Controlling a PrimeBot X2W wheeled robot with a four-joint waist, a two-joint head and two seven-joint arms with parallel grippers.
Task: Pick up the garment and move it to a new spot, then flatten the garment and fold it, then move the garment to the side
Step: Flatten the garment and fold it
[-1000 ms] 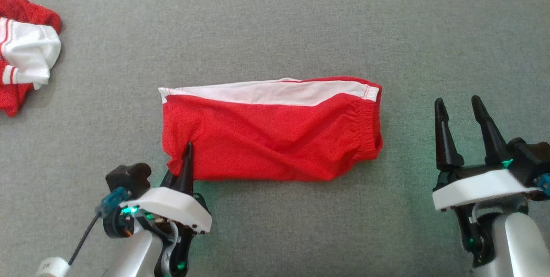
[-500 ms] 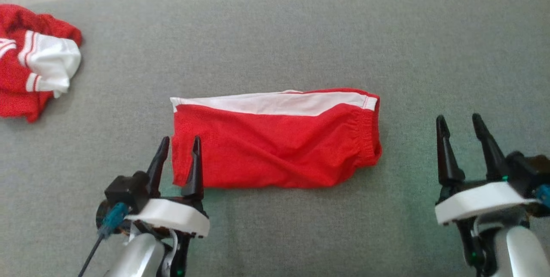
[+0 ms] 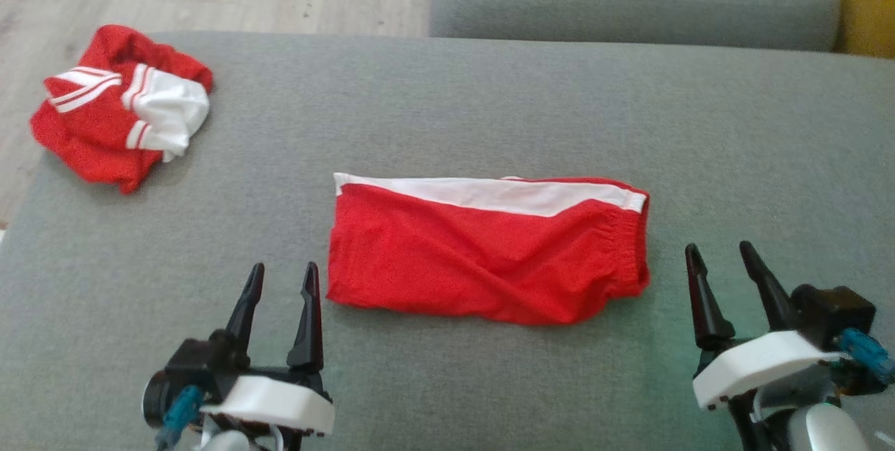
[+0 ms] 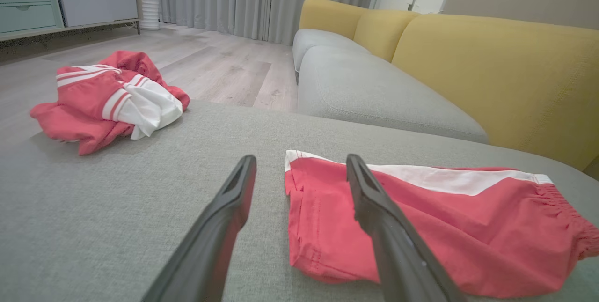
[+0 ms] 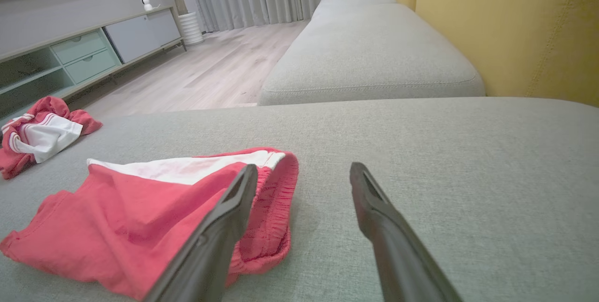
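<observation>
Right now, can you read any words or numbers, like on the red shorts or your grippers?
None can be read.
The folded red shorts with a white band: plain cloth, no letters.
The crumpled red and white garment: stripes only.
The left gripper and right gripper: no readable label.

Red shorts (image 3: 489,255) folded flat on the grey cushion (image 3: 489,108).
They lie as one long band running left to right, with a white stripe along the far edge, the gathered elastic waistband at the right end and the hem at the left. Diagonal creases cross the red cloth.
</observation>
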